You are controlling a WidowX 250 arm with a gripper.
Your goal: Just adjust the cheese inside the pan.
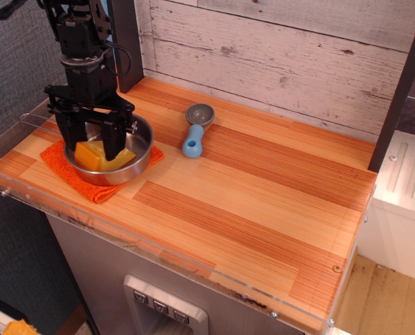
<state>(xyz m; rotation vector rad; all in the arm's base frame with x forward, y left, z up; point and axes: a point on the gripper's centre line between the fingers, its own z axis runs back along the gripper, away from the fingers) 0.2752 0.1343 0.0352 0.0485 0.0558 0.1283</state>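
The pan point(141, 155) is a small shiny steel saucepan on an orange cloth at the left end of the wooden counter. Its thin wire handle point(36, 120) points left. The cheese point(90, 158), a yellow-orange wedge, lies inside the pan towards its left side. My gripper point(93, 143) points straight down into the pan with its black fingers spread wide. The left finger stands at the cheese's left edge and the right finger point(114, 143) stands in front of the cheese's right part. The jaws look open and not clamped on the cheese.
The orange cloth point(88, 188) lies under the pan. A blue-handled grey scoop point(193, 139) lies to the right of the pan. A clear plastic guard point(158, 252) runs along the counter's front and left edges. A whitewashed plank wall stands behind.
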